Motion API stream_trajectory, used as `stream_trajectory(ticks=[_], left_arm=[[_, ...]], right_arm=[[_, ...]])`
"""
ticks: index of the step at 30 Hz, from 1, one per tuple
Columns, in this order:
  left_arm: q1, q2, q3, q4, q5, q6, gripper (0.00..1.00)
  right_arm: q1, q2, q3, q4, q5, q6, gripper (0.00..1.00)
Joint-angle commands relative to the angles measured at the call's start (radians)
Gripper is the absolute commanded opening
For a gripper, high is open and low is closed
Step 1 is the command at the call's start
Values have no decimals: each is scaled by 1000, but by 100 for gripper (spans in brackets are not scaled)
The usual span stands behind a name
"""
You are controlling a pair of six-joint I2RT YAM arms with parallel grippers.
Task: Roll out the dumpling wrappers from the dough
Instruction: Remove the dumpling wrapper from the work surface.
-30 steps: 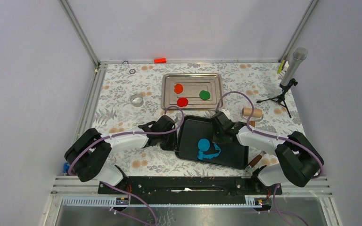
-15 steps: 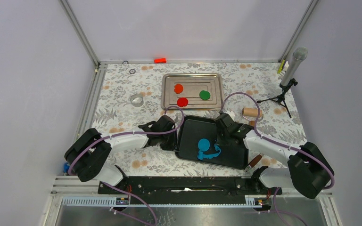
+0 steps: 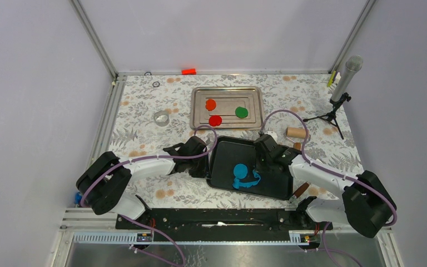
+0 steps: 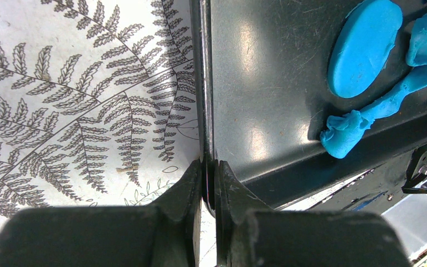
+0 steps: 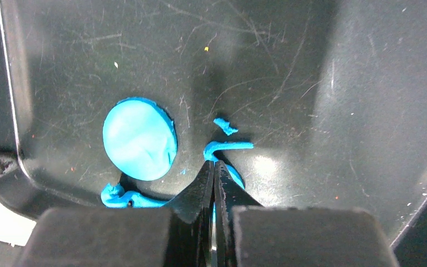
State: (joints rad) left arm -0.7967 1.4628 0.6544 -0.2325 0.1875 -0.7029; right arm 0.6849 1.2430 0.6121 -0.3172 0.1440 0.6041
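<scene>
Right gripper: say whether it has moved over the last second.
Yes, slightly. The right gripper, shut, has slid a little toward the arms' bases across the black tray, whose rim stayed put; its elbow swung out rightward.

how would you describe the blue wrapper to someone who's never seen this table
Find the black tray at the near middle of the floral table. The blue wrapper lies in its near-left part: a smooth round disc. The ragged blue strip beside it is no disc, and the silver tray behind holds nothing blue.
</scene>
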Motion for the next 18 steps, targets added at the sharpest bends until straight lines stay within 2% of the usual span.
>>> stream_trajectory(ticks=[1,4,9,18], left_arm=[[-9,65,-36,-105,-25,60,0],[-9,65,-36,-104,-26,60,0],[-8,69,-34,-102,-23,60,0],[-9,52,-29,-114,-28,62,0]], right_arm=[[-4,-48,-30,-7,-68,20,0],[-5,-60,-57,23,-137,29,0],[-6,-21,-80,50,-167,26,0],[-6,-63,-40,-1,-101,28,0]])
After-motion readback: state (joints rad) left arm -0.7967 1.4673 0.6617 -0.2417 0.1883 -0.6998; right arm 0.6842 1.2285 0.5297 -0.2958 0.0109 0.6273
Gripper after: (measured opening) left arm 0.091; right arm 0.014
